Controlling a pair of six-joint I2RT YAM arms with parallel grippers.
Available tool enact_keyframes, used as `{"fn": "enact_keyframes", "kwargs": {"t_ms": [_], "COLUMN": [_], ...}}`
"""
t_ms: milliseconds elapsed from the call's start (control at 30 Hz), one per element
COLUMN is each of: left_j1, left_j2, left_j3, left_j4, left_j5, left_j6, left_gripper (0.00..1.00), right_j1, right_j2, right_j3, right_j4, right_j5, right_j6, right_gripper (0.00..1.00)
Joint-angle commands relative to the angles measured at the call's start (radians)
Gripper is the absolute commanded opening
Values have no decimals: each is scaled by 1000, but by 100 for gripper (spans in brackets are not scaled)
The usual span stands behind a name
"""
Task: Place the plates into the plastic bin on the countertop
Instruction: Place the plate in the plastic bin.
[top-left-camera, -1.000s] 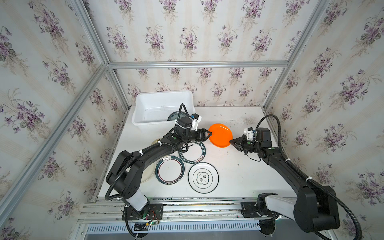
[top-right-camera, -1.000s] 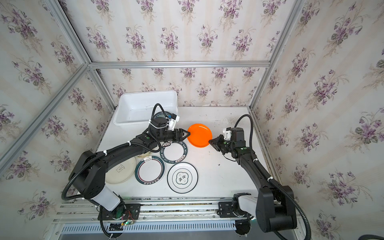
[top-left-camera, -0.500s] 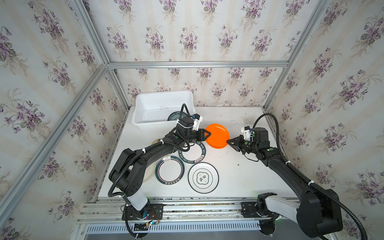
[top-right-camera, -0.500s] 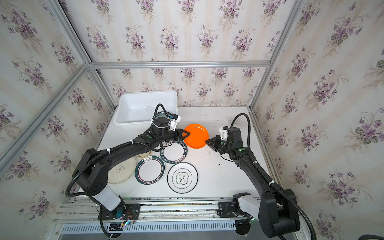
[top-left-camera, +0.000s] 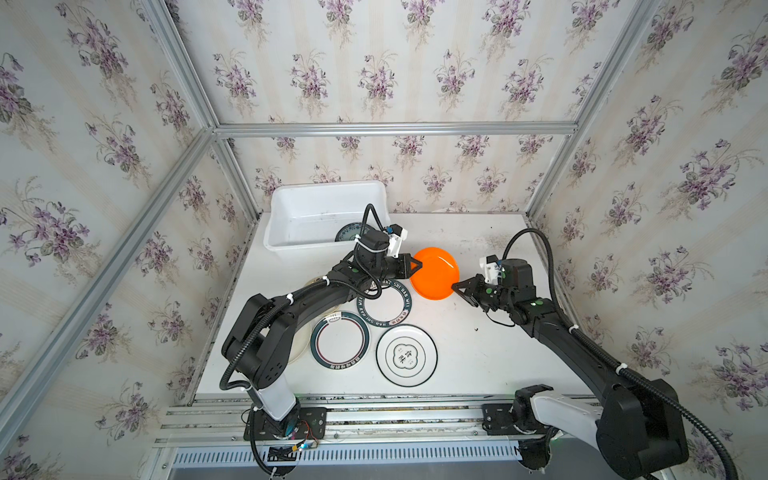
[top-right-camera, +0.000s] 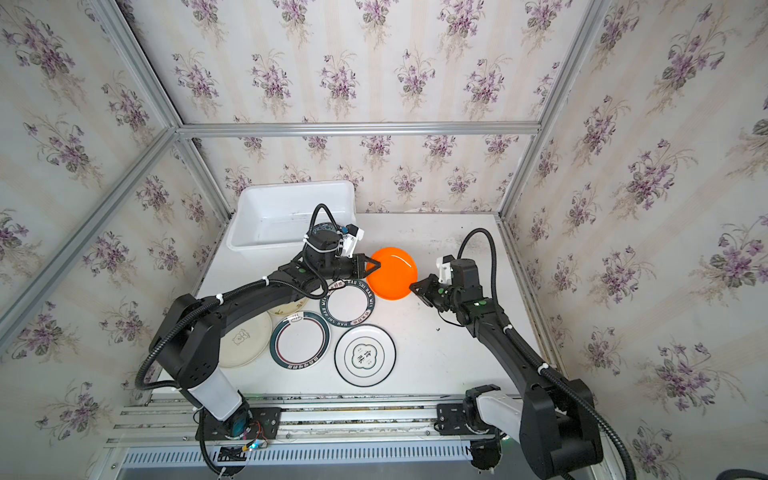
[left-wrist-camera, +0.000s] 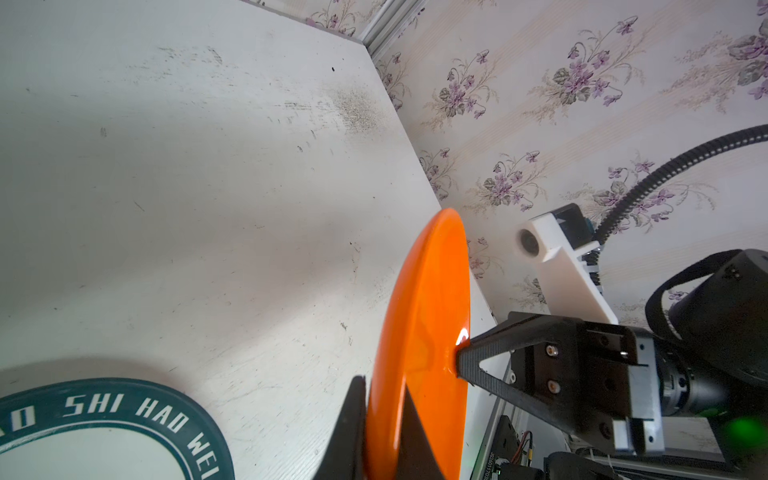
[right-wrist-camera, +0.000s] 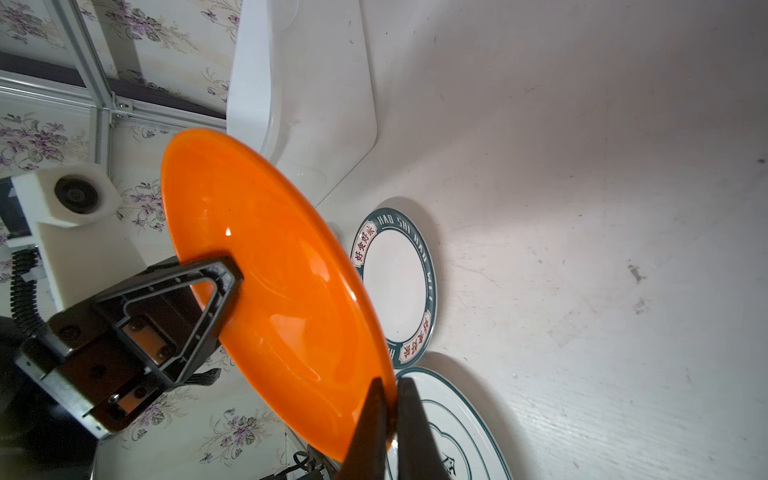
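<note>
Above the countertop (top-left-camera: 478, 353), the orange plate (top-left-camera: 434, 274) is being clamped by left gripper (top-left-camera: 416, 266) and right gripper (top-left-camera: 455, 286) (cream plate (top-right-camera: 245, 338) being largely hidden).

The orange plate (top-left-camera: 434, 274) hangs tilted above the countertop (top-left-camera: 478, 353), pinched at opposite rims by my left pincer (top-left-camera: 417, 266) and right pincer (top-left-camera: 455, 286). A blue-green plate (top-left-camera: 347, 233) lies in the white bin (top-left-camera: 326, 185) (back-left corner). A lettered plate (top-left-camera: 384, 305), banded plate (top-left-camera: 340, 340), emblem plate (top-left-camera: 406, 355) and cream plate (top-right-camera: 245, 338) lie flat on the countertop.
</note>
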Motion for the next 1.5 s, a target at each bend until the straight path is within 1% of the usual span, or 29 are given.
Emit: {"fn": "enact_keyframes", "kwargs": {"t_ms": [0, 33, 67, 133, 167, 200, 267, 300, 433, 533, 667, 867, 1067, 1267, 1467], "left_j1": [-2, -2, -1, 3, 8, 13, 23, 29, 61, 105, 197, 332, 430, 482, 522], "left_j2": [2, 2, 3, 3, 5, 4, 4, 3, 4, -7, -17, 16, 99, 207, 332], "left_j3": [8, 8, 11, 18, 23, 29, 43, 53, 97, 120, 157, 266, 410, 567, 747], "left_j4": [-10, -11, -15, -22, -26, -28, -36, -44, -84, -100, -114, -185, -234, -274, -349], "left_j5": [-17, -19, -20, -21, -21, -19, -19, -20, -22, -29, -37, -48, -65, -100, -121], "left_j6": [35, 36, 39, 43, 42, 42, 44, 50, 65, 67, 64, 85, 88, 115, 144], "left_gripper": [0, 0, 0, 0, 0, 0, 0, 0, 0, 0, 0, 0, 0, 0, 0], "right_j1": [6, 6, 6, 6, 6, 6, 6, 6, 6, 7, 7, 7, 7, 6, 6], "right_j2": [-5, -9, -15, -28, -36, -43, -56, -63, -81, -94, -103, -87, -102, -82, -53], "right_j3": [2, 2, -1, -5, -8, -9, -11, -11, -5, -17, -60, -89, -129, -125, -128], "right_j4": [87, 88, 88, 86, 84, 85, 83, 82, 60, 27, 41, 56, 160, 214, 228], "right_j5": [-53, -53, -52, -46, -43, -41, -38, -40, -38, 3, 48, 130, 191, 202, 203], "right_j6": [-1, -1, -1, -7, -10, -14, -19, -21, -54, -125, -193, -314, -382, -426, -440], "right_gripper": [0, 7, 19, 46, 56, 64, 73, 76, 81, 83, 83, 83, 83, 86, 87]}}
